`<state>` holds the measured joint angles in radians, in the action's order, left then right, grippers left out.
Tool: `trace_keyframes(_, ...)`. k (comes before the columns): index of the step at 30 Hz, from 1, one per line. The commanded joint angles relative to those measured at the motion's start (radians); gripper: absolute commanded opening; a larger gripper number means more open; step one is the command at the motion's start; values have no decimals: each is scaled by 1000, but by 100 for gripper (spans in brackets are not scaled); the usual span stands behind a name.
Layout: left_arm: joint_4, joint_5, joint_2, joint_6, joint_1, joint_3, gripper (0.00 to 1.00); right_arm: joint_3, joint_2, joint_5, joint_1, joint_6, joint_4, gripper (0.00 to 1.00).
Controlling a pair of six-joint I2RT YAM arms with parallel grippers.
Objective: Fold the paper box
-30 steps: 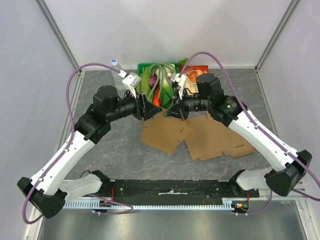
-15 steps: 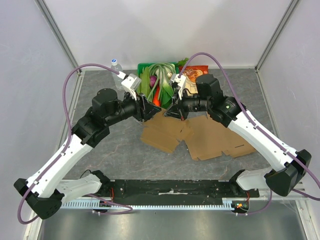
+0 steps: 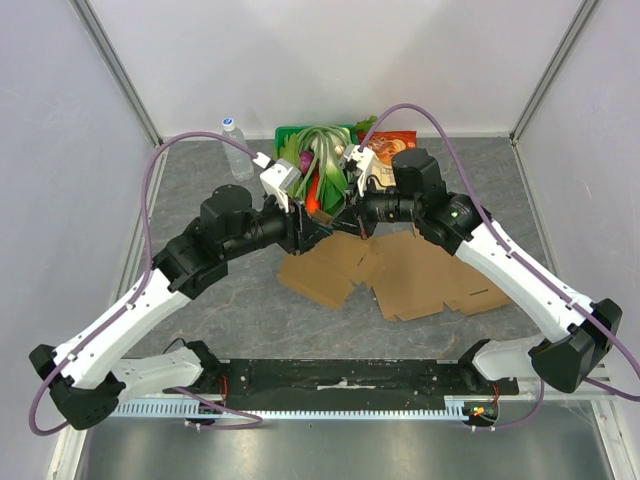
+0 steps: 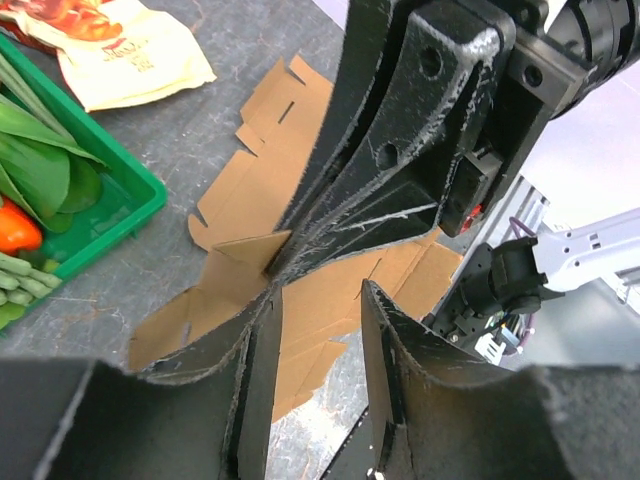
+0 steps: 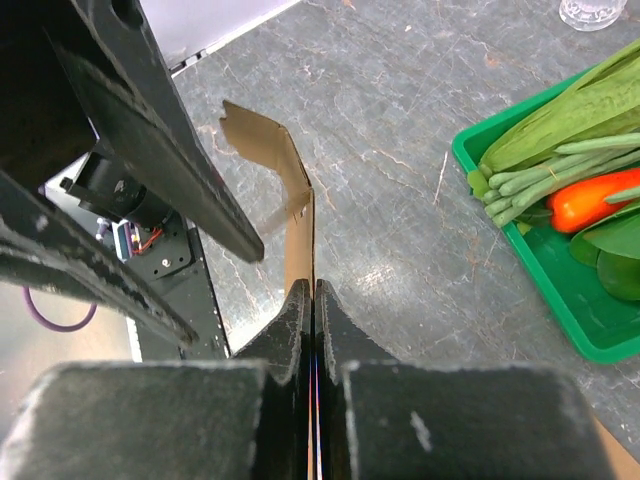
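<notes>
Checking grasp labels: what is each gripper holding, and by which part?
The right gripper pinches the cardboard box blank by the edge of a raised flap. The left gripper holds nothing, its jaws apart near that flap.

Dark grey, marble-veined tabletop enclosed by plain white walls. Two slanting aluminium posts meet its far corners. A black rail runs along the near edge, with a white slotted strip just beside it. Lighting is even and diffuse.

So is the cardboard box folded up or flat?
Mostly flat. The paper box lies spread on the table; only one flap stands up, pinched in the right gripper.
</notes>
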<state>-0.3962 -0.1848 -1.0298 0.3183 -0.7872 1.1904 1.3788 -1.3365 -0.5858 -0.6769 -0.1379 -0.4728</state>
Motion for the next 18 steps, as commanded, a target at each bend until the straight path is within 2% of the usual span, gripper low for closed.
trace_keyframes(1, 6, -15, -13, 19, -12, 14, 45, -32, 29, -14, 2, -69, 118, 0)
trace_keyframes(5, 11, 111, 83, 21, -14, -3, 50, -49, 42, -14, 17, -71, 118, 0)
trace_keyframes(8, 30, 195, 212, 42, -12, -70, 56, -70, 56, -42, 57, -104, 132, 0)
trace_keyframes(10, 28, 234, 313, 57, -14, -150, 63, -73, 56, -57, 86, -138, 135, 0)
trace_keyframes(12, 11, 254, 370, 90, -12, -231, 74, -76, 50, -89, 111, -160, 137, 0)
trace_keyframes(13, 1, 257, 410, 114, -12, -254, 77, -75, 45, -100, 118, -176, 138, 0)
trace_keyframes(16, 0, 240, 445, 148, -12, -343, 82, -90, 40, -134, 135, -206, 148, 0)
trace_keyframes(18, 75, 199, 459, 171, -12, -403, 82, -112, 42, -154, 142, -221, 175, 0)
